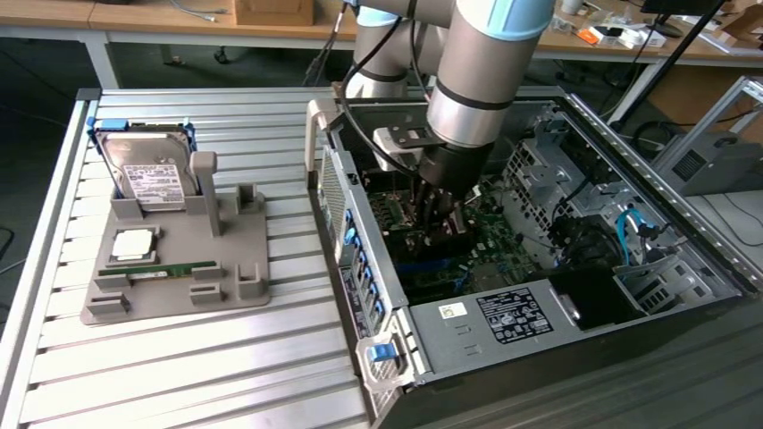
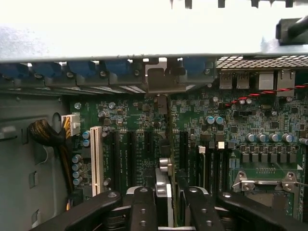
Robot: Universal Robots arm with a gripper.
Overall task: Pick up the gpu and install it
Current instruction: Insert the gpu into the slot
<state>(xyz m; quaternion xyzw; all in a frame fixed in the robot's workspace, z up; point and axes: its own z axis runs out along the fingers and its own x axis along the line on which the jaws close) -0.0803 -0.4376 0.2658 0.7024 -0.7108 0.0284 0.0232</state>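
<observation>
Black gripper (image 2: pixel 166 204) fingers (image 2: pixel 142 209) fill the wrist view's foreground, partly closed on the gpu (image 2: pixel 164 190), a thin card seen edge-on with a silvery metal edge running between them. The card stands upright over the green motherboard (image 2: pixel 250 120), lined up among the dark expansion slots (image 2: pixel 129 154), a few slots over from the white slot (image 2: pixel 95 159); whether it is seated in a slot I cannot tell. In the exterior view the gripper (image 1: pixel 439 214) reaches down inside the open computer case (image 1: pixel 667 223), the arm (image 1: pixel 483 71) rising above it, with the power supply (image 1: pixel 507 317) just beside the motherboard at the case's near end. Well apart from the case, on the exterior view's left, a grey holder (image 1: pixel 179 286) on the slatted table (image 1: pixel 179 375) carries the silver hard drive (image 1: pixel 149 174), a processor chip (image 1: pixel 134 243) and a slim green memory stick (image 1: pixel 173 268).
</observation>
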